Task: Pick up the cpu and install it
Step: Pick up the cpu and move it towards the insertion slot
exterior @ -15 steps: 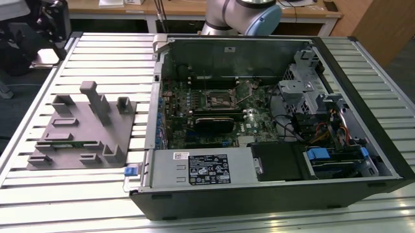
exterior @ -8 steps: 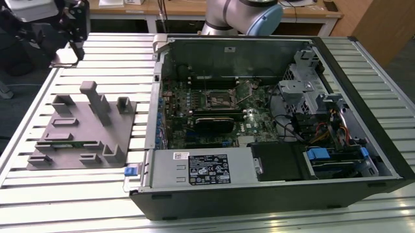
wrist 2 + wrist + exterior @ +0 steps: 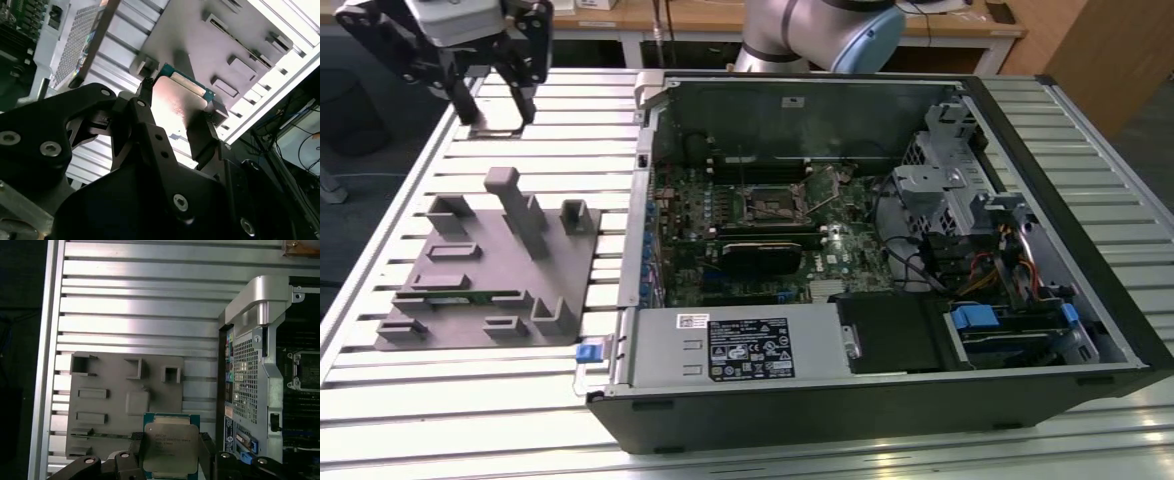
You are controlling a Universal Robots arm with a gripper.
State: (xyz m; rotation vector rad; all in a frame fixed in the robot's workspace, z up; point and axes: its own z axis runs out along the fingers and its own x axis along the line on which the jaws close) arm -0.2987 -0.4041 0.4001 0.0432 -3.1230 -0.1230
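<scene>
The cpu is a flat square chip with a silvery top and a green edge, and my gripper is shut on it, one black finger on each side. In the second wrist view the cpu shows its shiny face between the same fingers. In the exterior view my gripper hangs above the slatted table at the far left, beyond the grey fixture. The black socket with its metal frame lies on the motherboard inside the open computer case, well to the exterior view's right of the gripper.
The open computer case takes up the middle and right of the slatted table. The grey fixture with upright blocks lies under and beside the held chip. The case's rear wall stands close to the fixture. The arm's base rises behind the case.
</scene>
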